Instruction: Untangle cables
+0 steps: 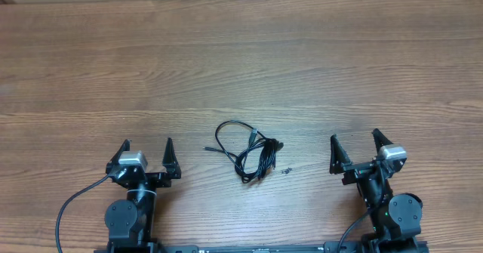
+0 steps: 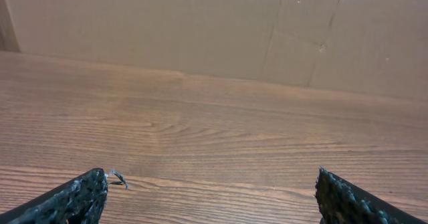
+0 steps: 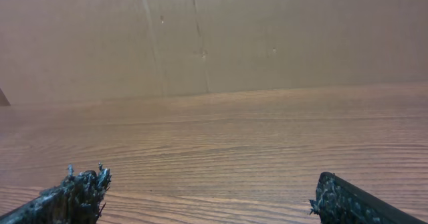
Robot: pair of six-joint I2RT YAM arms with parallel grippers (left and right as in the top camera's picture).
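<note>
Black arms point(image 1: 130, 208) sit folded low at the near edge of the wooden table point(image 1: 241, 57), both pointing forward. The left hand point(image 1: 147, 144) and right hand point(image 1: 354, 136) stand spread wide apart, empty. The cables point(image 1: 247, 153) lie in one tangled bunch between the hands, touching neither.

Left arm point(image 1: 128, 211) and right arm point(image 1: 398, 211) both sit folded back, wrists held low. Left gripper point(image 1: 147, 144) points straight forward, its 2 fingers spread wide apart with nothing between them. Right gripper point(image 1: 354, 137) is equally wide and empty, turned slightly toward the left arm. The 2 grippers are well apart.
</note>
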